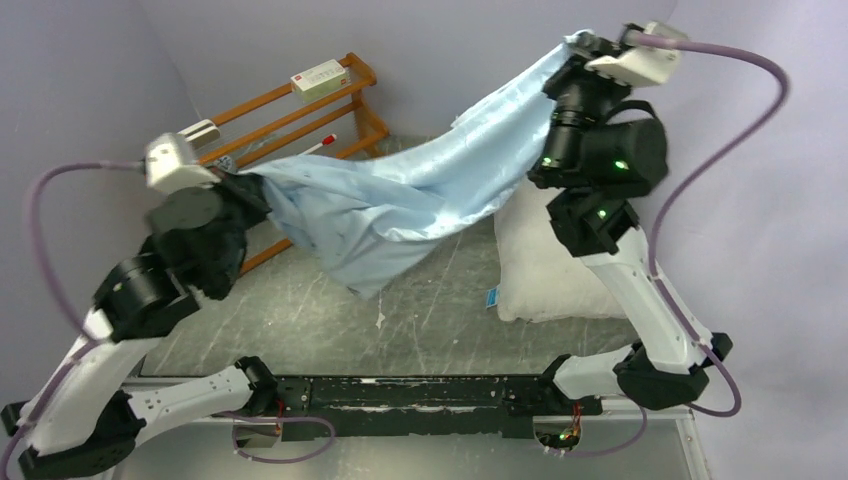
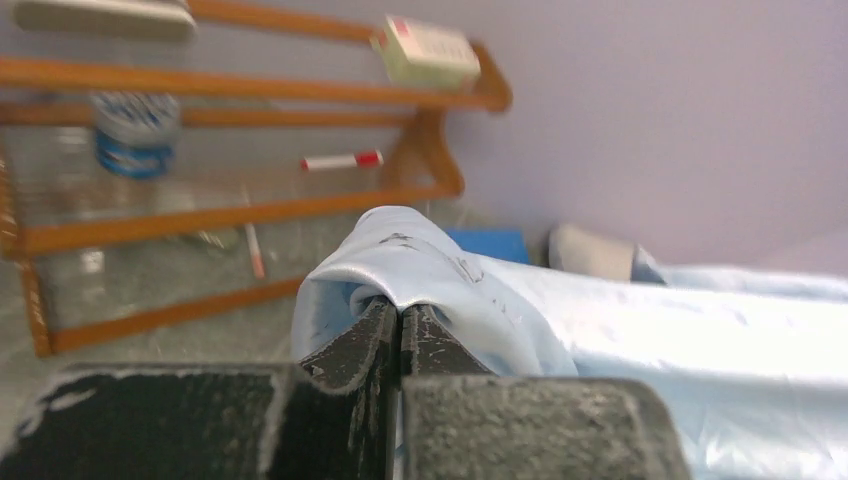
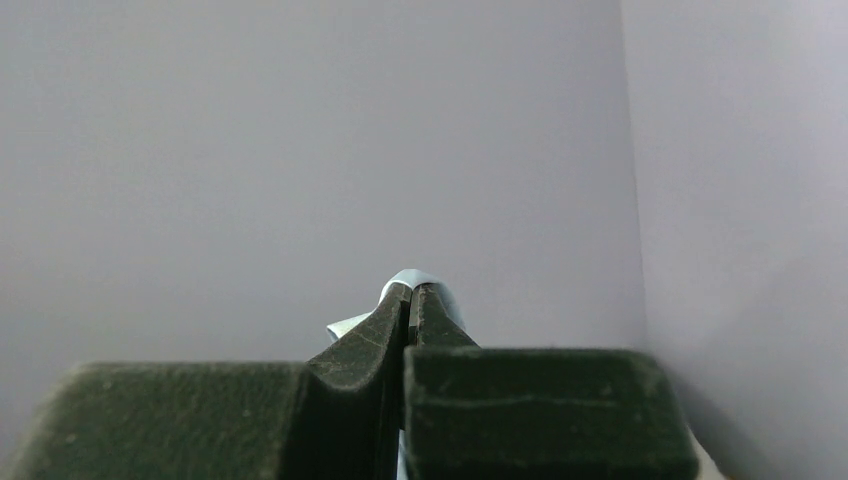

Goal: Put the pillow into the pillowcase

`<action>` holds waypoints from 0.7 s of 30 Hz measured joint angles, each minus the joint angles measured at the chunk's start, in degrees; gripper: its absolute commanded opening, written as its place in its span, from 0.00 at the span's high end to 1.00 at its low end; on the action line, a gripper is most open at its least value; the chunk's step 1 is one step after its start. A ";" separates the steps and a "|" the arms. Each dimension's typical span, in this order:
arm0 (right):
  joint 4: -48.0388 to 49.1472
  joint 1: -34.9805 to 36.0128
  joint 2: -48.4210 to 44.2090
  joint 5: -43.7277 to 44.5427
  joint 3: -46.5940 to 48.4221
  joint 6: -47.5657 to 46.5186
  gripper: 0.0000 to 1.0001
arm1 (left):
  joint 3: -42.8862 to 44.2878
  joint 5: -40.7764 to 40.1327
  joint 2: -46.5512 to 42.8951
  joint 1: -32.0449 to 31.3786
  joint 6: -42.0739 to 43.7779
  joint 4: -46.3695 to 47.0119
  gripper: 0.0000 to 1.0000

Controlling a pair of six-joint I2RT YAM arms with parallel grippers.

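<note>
The pale light-blue pillowcase point(image 1: 400, 195) hangs stretched in the air between my two grippers and sags toward the table in the middle. My left gripper point(image 1: 245, 180) is shut on its left corner; in the left wrist view the fabric point(image 2: 520, 300) bunches over the closed fingertips point(image 2: 385, 315). My right gripper point(image 1: 580, 42) is raised high at the back right and is shut on the other corner, a small fold of cloth point(image 3: 412, 280) showing at its tips point(image 3: 410, 292). The white pillow point(image 1: 545, 265) lies on the table under the right arm, its blue tag point(image 1: 491, 297) at the left edge.
A wooden rack point(image 1: 300, 110) stands at the back left, holding a white box point(image 1: 320, 76), a red-capped marker point(image 2: 340, 160) and a plastic bottle point(image 2: 135, 130). A bright-blue flat sheet point(image 2: 490, 243) lies behind the cloth. Grey walls close the back and right.
</note>
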 measured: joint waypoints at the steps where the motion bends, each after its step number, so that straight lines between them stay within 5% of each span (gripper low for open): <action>1: 1.18 -0.04 -0.92 0.09 -0.04 -0.31 1.00 | 0.79 -2.29 -1.70 0.00 2.05 0.92 0.95; 11: 13.29 -0.33 -4.02 7.67 -0.37 -7.37 1.00 | -0.46 -10.19 -6.21 0.00 14.69 4.52 0.95; 21: 11.61 -0.35 -5.16 12.48 -4.74 -8.17 1.00 | -12.33 12.33 6.86 0.44 10.84 6.64 0.95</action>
